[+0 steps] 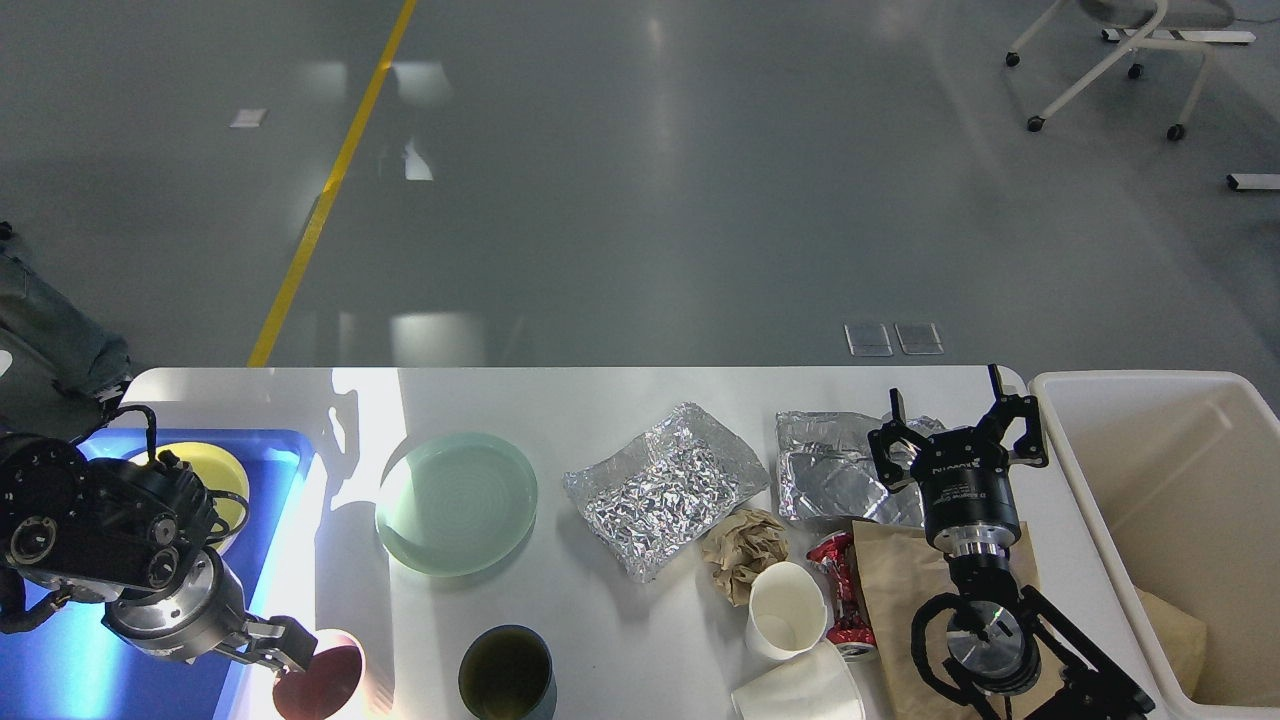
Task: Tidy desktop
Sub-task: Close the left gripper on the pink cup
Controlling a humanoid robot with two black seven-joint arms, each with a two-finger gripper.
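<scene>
White desktop (600,400) fills the lower view and we judge it mostly untidied. At its right edge the beige bin (1150,440) holds just one brown scrap; at its left edge the blue tray (60,660) carries only a yellow plate (225,485). Still out: green plate (456,503), two foil sheets (660,485), brown bag (890,590), cups, a can. Our left gripper (275,650) sits at the pink cup (320,685), fingers unclear; our right gripper (958,430) hangs spread, empty.
</scene>
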